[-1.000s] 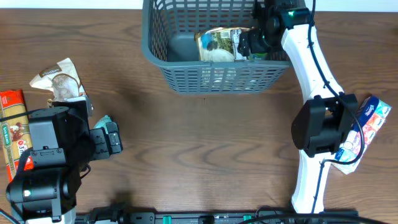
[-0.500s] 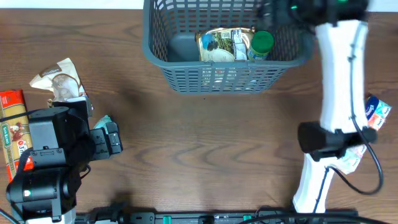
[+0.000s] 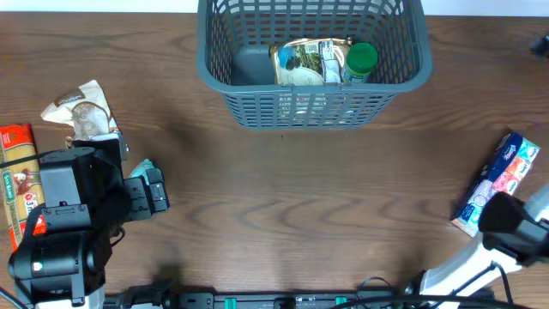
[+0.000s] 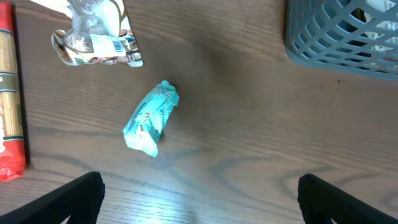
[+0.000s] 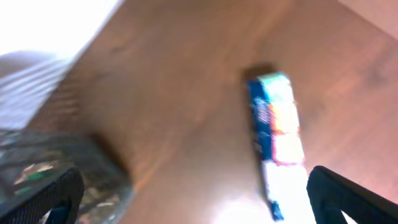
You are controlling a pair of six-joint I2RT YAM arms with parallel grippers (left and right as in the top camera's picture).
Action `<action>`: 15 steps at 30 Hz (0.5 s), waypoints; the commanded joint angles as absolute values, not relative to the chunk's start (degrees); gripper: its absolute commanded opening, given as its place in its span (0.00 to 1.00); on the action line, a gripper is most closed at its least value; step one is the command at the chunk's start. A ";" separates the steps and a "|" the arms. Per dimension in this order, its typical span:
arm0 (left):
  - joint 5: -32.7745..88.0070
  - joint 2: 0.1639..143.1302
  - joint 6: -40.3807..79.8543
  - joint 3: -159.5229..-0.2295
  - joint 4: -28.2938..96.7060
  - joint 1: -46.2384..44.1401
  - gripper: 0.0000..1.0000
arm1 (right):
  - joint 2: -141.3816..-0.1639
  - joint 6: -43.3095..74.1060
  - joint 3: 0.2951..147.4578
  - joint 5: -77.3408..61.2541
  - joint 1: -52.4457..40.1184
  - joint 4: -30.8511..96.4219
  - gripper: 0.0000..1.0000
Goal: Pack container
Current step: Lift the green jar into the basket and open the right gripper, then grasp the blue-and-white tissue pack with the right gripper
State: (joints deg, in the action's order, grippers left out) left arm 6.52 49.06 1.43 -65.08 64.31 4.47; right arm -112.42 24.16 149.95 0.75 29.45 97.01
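— Where is the basket point(image 3: 300, 110) sitting?
— It is standing upright on the brown table point(image 3: 283, 197), at the middle of the far edge, with its mouth facing up. Its long side is running left to right, though the frame is cutting off the far rim.
— And the grippers?
— The left gripper point(image 4: 200, 180) is hanging over the near left of the table, its fingers spread wide with nothing between them. The basket is lying well ahead and to its right, with only a corner showing in the left wrist view. The right gripper point(image 5: 194, 174) is gaping too, and empty. Its picture is blurring, with the basket smearing into the lower left.
— What else is lying about?
— A red pasta packet point(image 3: 17, 176) is lying at the left edge, a blue tissue pack point(image 3: 499, 180) on the right, and a crinkled bag point(image 3: 81, 107) beyond the left arm. Inside the basket, a printed pouch point(image 3: 300, 62) is sitting just beside a green-lidded jar point(image 3: 361, 58). A small teal packet point(image 4: 151, 117) is lying ahead of the left gripper.
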 commanded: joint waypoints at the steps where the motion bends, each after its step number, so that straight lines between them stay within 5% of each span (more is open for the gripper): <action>1: 6.90 48.97 0.64 -66.28 64.45 4.75 0.98 | -108.27 23.55 141.91 -0.34 35.90 97.32 0.99; 15: 6.90 48.97 0.67 -66.28 64.47 4.75 0.98 | -105.36 12.36 102.61 1.48 43.22 84.23 0.99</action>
State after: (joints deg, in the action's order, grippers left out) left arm 6.50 49.06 1.43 -65.08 64.27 4.47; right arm -105.93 16.71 106.63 1.28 42.50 86.67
